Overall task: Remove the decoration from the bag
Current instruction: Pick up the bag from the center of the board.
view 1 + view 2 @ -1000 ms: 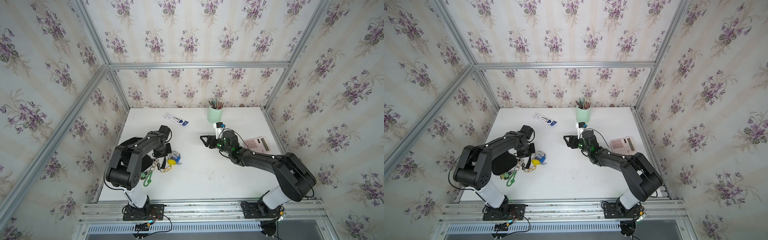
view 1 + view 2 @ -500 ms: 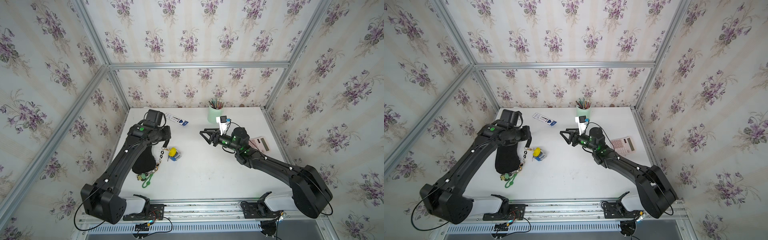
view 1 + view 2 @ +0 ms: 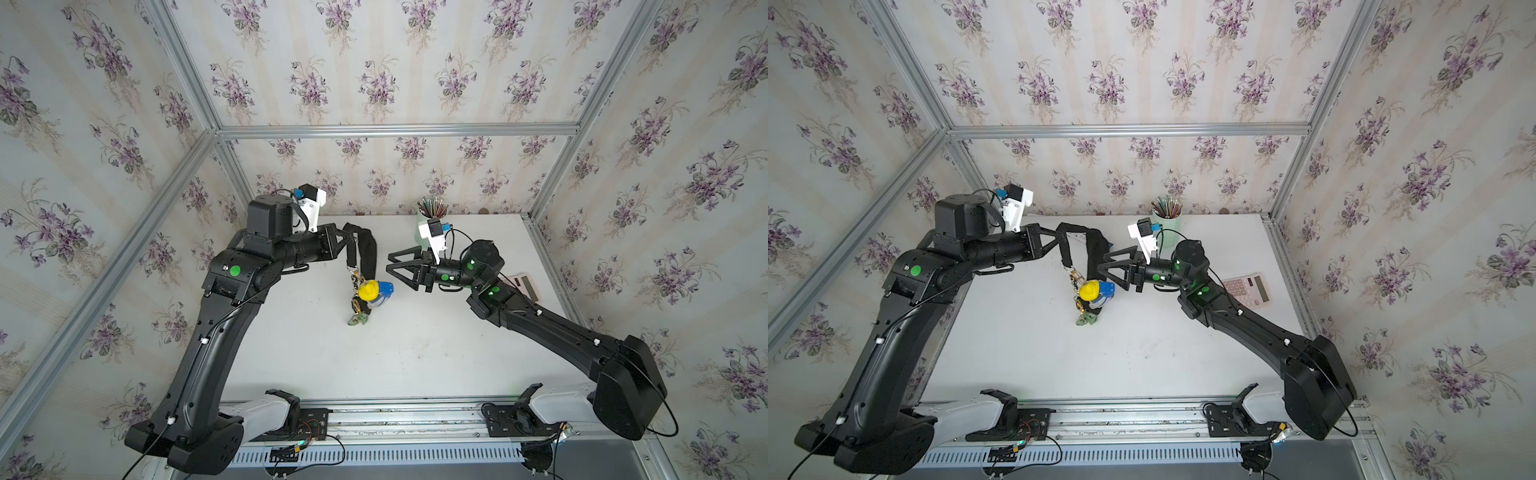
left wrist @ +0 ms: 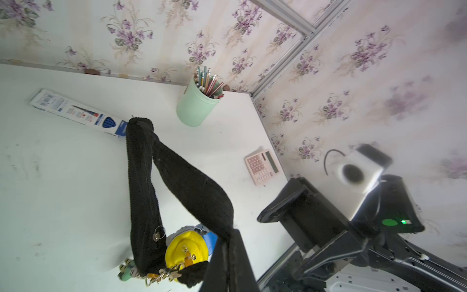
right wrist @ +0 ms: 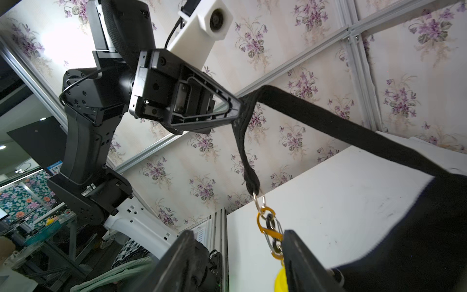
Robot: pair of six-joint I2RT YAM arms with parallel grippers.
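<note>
My left gripper (image 3: 349, 240) (image 3: 1064, 237) is shut on the short strap of the black bag (image 3: 368, 253) (image 4: 192, 187), which hangs in the air above the table. From the strap's low end dangles the decoration (image 3: 354, 279) (image 3: 1074, 277): a gold carabiner and metal rings (image 5: 269, 227), with a small green figure (image 3: 358, 319) (image 4: 125, 271) at the bottom. A yellow and blue charm (image 3: 371, 291) hangs beside it. My right gripper (image 3: 389, 263) (image 5: 240, 252) is open just right of the bag. In the right wrist view the ring chain hangs just ahead of one finger.
A mint cup of pencils (image 3: 430, 216) stands at the back of the white table (image 3: 415, 353). A pink calculator (image 3: 525, 284) lies near the right edge. A blue and white flat box (image 4: 75, 112) lies at the back left.
My left arm has lifted the bag with its charms off the table's left side, up and towards the middle. My right gripper has risen and closed in on it, its jaws narrowing slightly.
</note>
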